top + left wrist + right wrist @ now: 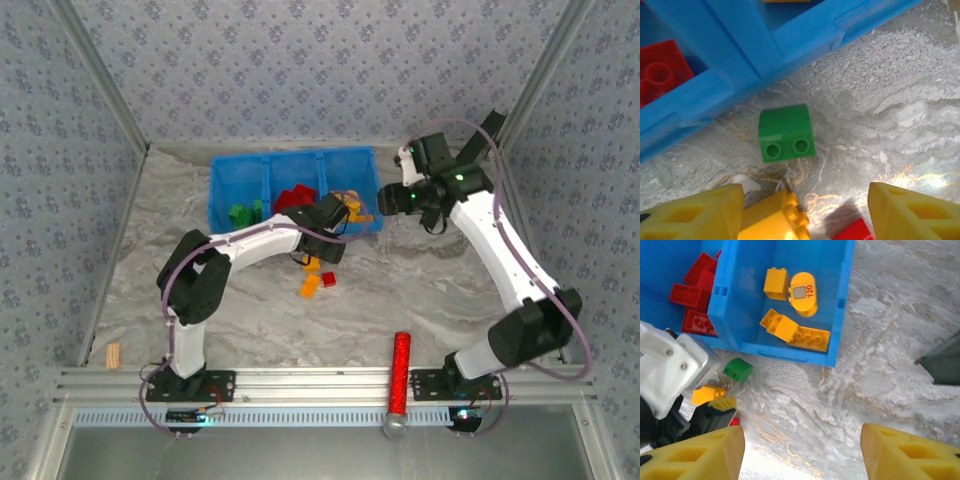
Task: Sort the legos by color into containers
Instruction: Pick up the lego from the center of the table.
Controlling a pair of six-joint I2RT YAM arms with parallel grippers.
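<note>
Hand [805, 205], left, spread wide over green lego [786, 133].

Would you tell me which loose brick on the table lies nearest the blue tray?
The green brick, just outside the tray wall; the yellow brick and red brick lie farther from it, by the left gripper.

The left wrist view's edge cuts off a near orange-yellow brick [772, 221] and a red brick [853, 232] right of it — the blue tray [805, 30] runs out at the far side.
</note>
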